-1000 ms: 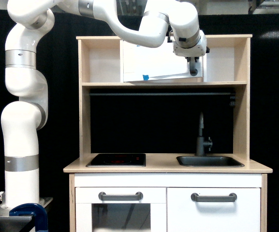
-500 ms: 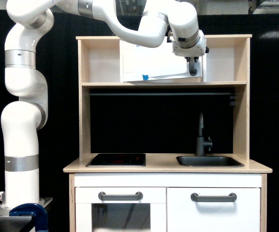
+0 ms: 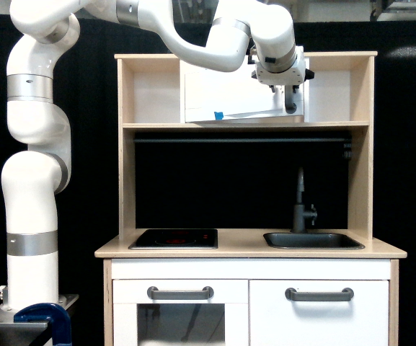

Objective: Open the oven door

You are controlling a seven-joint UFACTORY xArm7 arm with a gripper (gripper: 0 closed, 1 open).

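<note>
Upper centre of frame, top shelf — oven door (image 3: 229,90), white, blue tape at lower edge. Gripper (image 3: 289,97) at its right-edge handle (image 3: 290,107) — whether clamped, cannot tell.

- The arm (image 3: 38,130) has smooth, glossy white plastic shells with matt silver metal-looking bands at the joints.
- The play kitchen frame (image 3: 127,180) looks like pale wood, matt and smooth.
- The oven door (image 3: 222,90) on the upper shelf is a flat, matt white panel.
- The tap (image 3: 301,205) and sink (image 3: 312,240) look dark grey and matt.
- The lower handles (image 3: 180,293) are matt grey.
</note>
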